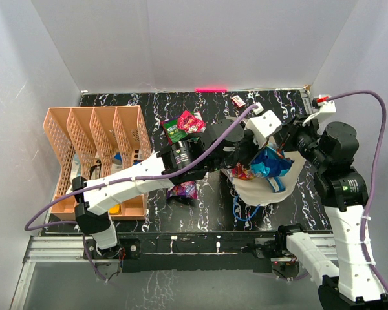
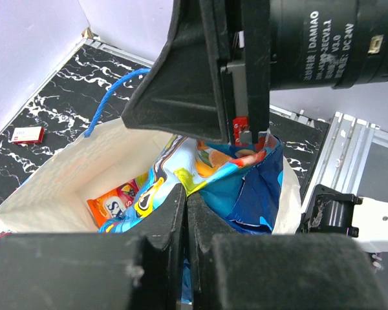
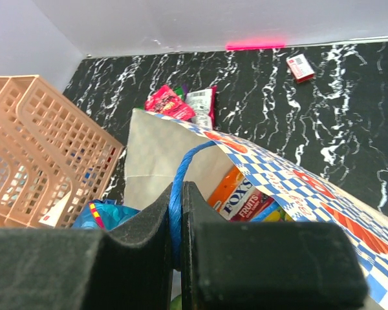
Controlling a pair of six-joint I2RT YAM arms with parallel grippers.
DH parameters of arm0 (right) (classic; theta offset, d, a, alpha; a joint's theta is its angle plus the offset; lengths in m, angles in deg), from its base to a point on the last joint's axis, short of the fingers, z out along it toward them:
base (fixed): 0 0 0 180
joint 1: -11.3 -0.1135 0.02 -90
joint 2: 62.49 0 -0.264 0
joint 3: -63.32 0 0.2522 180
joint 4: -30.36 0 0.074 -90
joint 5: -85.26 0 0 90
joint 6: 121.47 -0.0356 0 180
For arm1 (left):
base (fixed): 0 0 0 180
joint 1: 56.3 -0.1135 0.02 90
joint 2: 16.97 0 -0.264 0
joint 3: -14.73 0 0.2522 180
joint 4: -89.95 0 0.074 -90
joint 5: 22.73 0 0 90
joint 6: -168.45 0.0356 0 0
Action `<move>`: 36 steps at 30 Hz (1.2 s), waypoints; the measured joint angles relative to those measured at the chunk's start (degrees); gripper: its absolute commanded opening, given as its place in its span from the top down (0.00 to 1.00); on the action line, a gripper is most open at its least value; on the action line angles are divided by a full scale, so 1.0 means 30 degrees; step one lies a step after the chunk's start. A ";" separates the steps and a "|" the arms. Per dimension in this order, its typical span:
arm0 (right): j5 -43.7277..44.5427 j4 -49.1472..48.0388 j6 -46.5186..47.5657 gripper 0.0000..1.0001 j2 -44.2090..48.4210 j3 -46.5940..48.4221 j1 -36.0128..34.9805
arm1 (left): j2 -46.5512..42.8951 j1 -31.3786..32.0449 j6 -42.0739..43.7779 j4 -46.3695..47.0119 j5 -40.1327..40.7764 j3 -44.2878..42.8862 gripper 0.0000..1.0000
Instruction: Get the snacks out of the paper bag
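The paper bag (image 1: pixel 266 191) lies open right of centre, white inside (image 2: pixel 64 174), chequered outside (image 3: pixel 297 184). My left gripper (image 1: pixel 253 159) is at its mouth, shut (image 2: pixel 185 194) on a blue snack packet (image 2: pixel 246 187) that is partly lifted from the bag. An orange packet (image 2: pixel 113 201) lies deeper inside and also shows in the right wrist view (image 3: pixel 236 192). My right gripper (image 1: pixel 292 139) is shut (image 3: pixel 176 190) on the bag's blue cord handle (image 3: pixel 189 158). Green and pink packets (image 1: pixel 184 123) and a purple packet (image 1: pixel 183 189) lie on the table outside the bag.
The peach lattice organizer (image 1: pixel 94 152) stands at the left. A small red-and-white box (image 1: pixel 238 100) lies near the back wall. A second blue cord handle (image 1: pixel 242 210) trails in front of the bag. White walls close the back and sides.
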 measured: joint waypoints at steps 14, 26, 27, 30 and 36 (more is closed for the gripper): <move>0.5909 -0.0066 -0.0852 0.92 -0.0736 -0.0022 -0.0058 | 0.0379 0.0000 0.0488 -0.2987 0.1574 -0.3993 1.00; 1.0958 -0.0051 0.0692 0.92 -0.0911 0.0233 -0.0066 | -0.3118 0.0015 0.2499 -0.5027 0.7067 -0.2674 1.00; 1.1475 -0.0051 0.0954 0.92 -0.0852 0.0284 -0.0066 | -0.3475 0.0015 0.2637 -0.5158 0.7599 -0.2382 1.00; 1.2713 -0.0036 0.1741 0.92 -0.0568 0.0321 -0.0066 | -0.4364 -0.0007 0.3009 -0.5413 0.9078 -0.1603 1.00; 1.3784 0.0124 0.2667 0.92 0.0066 0.0423 -0.0066 | -0.6011 -0.0036 0.3971 -0.4532 1.1621 0.1217 1.00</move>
